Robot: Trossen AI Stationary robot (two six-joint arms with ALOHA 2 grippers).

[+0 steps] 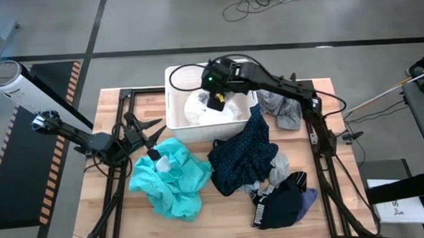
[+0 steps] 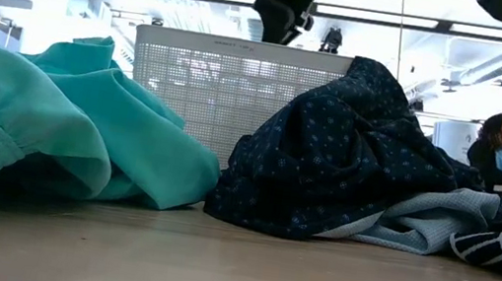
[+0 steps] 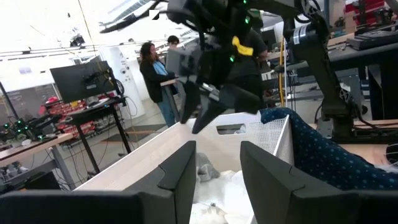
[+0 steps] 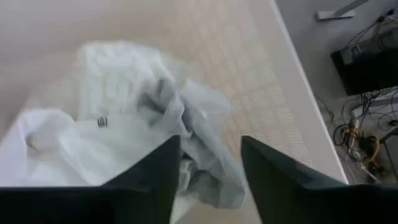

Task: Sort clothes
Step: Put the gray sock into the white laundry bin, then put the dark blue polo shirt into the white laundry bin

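A white bin (image 1: 180, 117) at the table's far middle holds a white garment (image 1: 201, 109), also seen in the right wrist view (image 4: 124, 124). My right gripper (image 1: 215, 101) hovers open and empty above the bin, clear of the white garment; it also shows in the left wrist view (image 3: 208, 115). My left gripper (image 1: 146, 130) is open and empty, left of the bin, above the far edge of the teal garment (image 1: 172, 179). A navy dotted garment (image 1: 243, 153) leans on the bin's near right wall. A navy-black garment with white lettering (image 1: 280, 202), a lavender piece (image 1: 310, 196) and a grey one (image 1: 275, 166) lie at the near right.
Another grey garment (image 1: 285, 108) lies right of the bin, under my right arm. Bare wood shows at the table's far left (image 1: 143, 107) and along the near edge. People stand in the room beyond the table (image 2: 499, 148).
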